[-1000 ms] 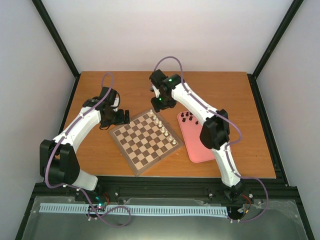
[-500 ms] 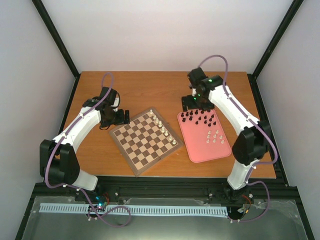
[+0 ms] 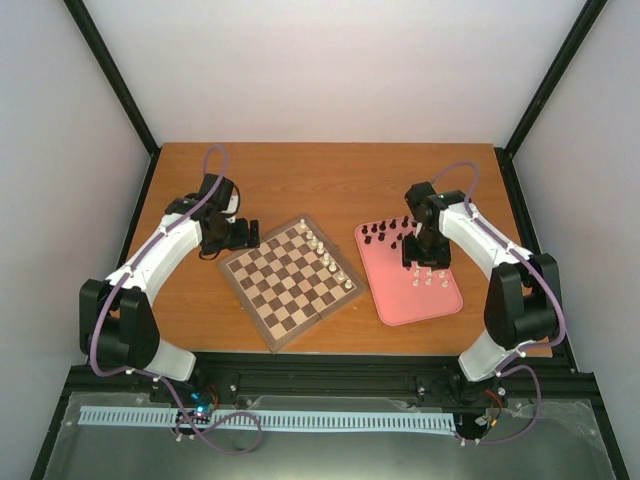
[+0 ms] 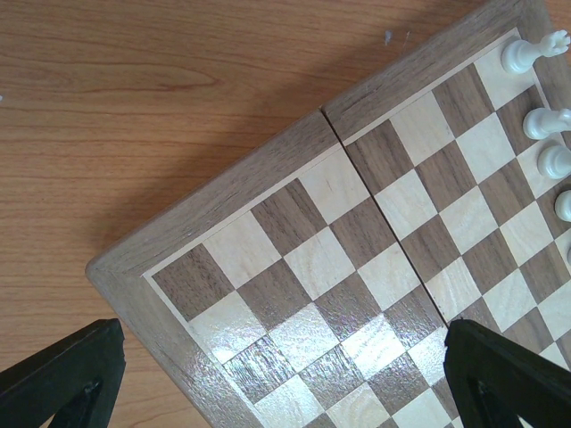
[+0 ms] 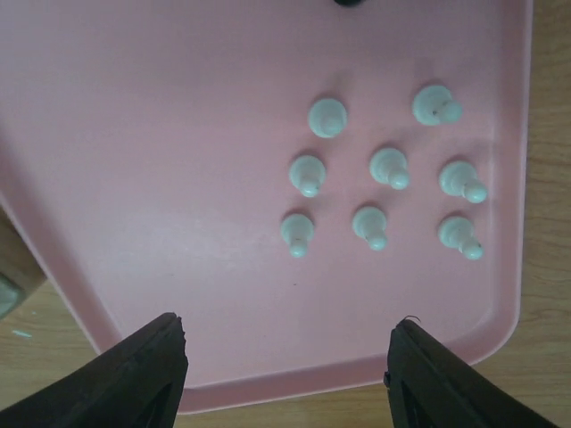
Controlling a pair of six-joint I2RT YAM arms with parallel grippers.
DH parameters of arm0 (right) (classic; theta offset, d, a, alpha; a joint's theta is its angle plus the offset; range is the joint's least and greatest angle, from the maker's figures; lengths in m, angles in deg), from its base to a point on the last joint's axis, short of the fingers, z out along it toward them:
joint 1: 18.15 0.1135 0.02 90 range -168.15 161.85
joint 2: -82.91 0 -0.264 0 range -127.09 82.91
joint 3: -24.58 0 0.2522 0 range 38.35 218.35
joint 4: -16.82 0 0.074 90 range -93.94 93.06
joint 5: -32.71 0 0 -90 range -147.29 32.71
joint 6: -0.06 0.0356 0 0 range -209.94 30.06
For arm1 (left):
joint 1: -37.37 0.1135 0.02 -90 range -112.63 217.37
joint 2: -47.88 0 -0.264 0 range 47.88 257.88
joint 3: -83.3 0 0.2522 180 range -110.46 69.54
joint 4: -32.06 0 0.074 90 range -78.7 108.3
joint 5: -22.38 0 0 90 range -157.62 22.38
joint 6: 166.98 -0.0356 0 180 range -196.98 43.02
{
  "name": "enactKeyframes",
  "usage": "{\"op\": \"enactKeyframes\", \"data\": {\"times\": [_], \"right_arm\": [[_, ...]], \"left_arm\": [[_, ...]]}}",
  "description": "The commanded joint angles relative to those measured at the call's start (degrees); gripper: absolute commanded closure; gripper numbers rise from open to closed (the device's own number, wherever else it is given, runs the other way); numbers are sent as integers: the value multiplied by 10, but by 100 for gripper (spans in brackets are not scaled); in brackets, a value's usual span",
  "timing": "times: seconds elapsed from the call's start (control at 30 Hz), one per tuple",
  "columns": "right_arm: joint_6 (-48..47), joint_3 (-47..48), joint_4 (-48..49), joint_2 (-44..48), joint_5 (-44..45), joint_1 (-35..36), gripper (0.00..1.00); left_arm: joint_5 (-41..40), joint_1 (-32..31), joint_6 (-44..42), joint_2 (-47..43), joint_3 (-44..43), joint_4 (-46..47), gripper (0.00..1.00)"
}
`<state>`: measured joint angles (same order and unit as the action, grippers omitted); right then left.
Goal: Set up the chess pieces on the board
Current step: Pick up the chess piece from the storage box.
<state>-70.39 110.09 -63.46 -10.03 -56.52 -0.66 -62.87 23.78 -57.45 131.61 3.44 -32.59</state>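
the table (image 3: 300, 175) is as it was, and so is the board (image 3: 285, 295), mid-table with one row of white pieces (image 3: 330, 262) along its 2 o'clock edge and nothing black on it

the tray (image 3: 400, 300) lies just at the board's 3 o'clock

the change is all in the right arm: a second ago it hung over the board's 12 o'clock corner, half a second ago over the tray's far end, and now the right gripper (image 3: 425, 255) sits above the tray's middle

its wrist view shows the jaws spread wide with nothing between them, and eight pawns (image 5: 388, 168) (so they look from above) standing at 12 to 1 o'clock of the fingers (image 5: 134, 379)

the left gripper (image 3: 243, 235) has not moved from the board's 10 o'clock corner, jaws also apart and empty

the black pieces (image 3: 385, 232) wait at the tray's 11 o'clock end

my reading: the right arm has come back for its next piece, most likely a pawn, so the set-up is early, with white's second row and all of black still to go
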Motion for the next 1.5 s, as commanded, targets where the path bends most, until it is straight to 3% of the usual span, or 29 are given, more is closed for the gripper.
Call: {"op": "enactKeyframes", "data": {"times": [0.0, 0.23, 0.67, 1.47], "right_arm": [[-7, -16, 43, -10, -15, -12, 39], [-25, -4, 75, -61, -19, -23, 52], [-19, 8, 103, -112, -9, -49, 66], [-15, 10, 113, -133, 6, -59, 73]], "left_arm": [[4, -4, -7, 0, -9, 1, 0], [0, -4, -8, 0, -9, -1, 0], [-4, -4, -9, 8, -10, -3, 0], [-8, -4, -9, 12, -9, -4, 0]]}}
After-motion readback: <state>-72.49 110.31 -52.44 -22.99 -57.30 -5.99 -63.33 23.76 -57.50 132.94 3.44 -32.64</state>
